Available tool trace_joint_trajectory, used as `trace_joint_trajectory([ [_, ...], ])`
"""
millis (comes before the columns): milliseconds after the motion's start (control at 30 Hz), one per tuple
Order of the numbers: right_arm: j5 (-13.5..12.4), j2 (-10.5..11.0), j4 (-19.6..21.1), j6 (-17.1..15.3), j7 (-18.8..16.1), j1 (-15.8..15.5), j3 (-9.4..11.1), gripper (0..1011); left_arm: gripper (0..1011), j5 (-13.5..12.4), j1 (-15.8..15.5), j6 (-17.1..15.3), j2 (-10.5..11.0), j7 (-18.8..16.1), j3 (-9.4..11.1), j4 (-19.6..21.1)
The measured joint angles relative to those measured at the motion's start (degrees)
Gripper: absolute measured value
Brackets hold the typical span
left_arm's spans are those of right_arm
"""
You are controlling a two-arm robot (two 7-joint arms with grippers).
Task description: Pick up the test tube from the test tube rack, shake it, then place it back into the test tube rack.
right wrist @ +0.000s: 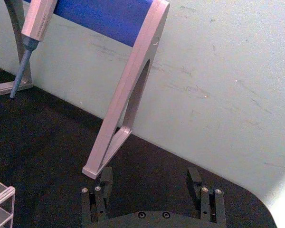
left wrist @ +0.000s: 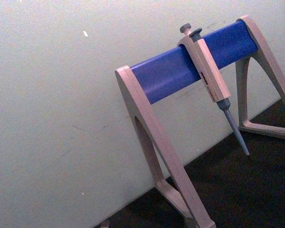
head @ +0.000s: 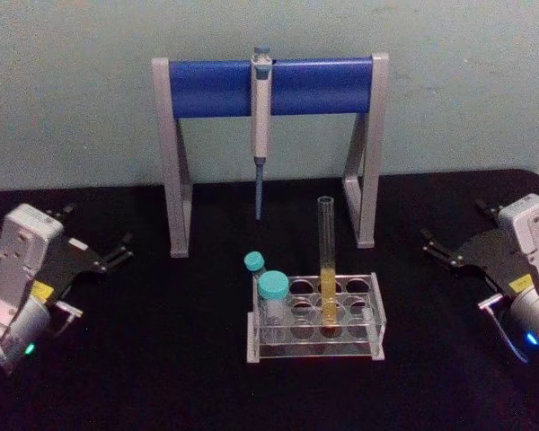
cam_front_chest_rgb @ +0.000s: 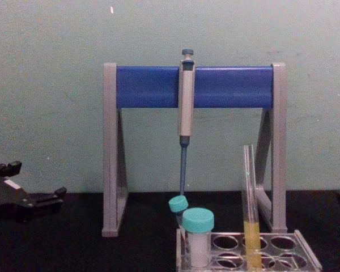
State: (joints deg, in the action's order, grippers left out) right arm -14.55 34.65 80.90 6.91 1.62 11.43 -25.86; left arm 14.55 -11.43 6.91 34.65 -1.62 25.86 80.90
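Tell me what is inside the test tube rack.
The test tube stands upright in a middle hole, yellow liquid low inside; two teal-capped vials fill the test tube rack's left end, covering the holes there.

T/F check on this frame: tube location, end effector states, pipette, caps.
The test tube stands in the test tube rack. True.
The right end effector is shut on the test tube. False: it is open, off to the rack's right.
The pipette hangs on the stand. True.
The test tube is capped. False: its top is open; the vials carry teal caps.
The left end effector is above the rack. False: open, off to its left.
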Motion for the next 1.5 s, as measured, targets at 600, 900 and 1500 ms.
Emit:
trace_joint_trajectory([
  [600, 0.0, 0.0, 0.0, 0.0, 0.0, 0.0, 0.0, 1000, 1009, 0.0, 0.0, 0.0, 0.0, 0.0, 0.0, 0.0],
  [900, 0.0, 0.0, 0.0, 0.0, 0.0, 0.0, 0.0, 1000, 1009, 0.0, 0.0, 0.0, 0.0, 0.0, 0.0, 0.0],
  [1500, 0.0, 0.0, 0.0, 0.0, 0.0, 0.0, 0.0, 1000, 1010, 0.0, 0.0, 0.0, 0.0, 0.0, 0.0, 0.0],
])
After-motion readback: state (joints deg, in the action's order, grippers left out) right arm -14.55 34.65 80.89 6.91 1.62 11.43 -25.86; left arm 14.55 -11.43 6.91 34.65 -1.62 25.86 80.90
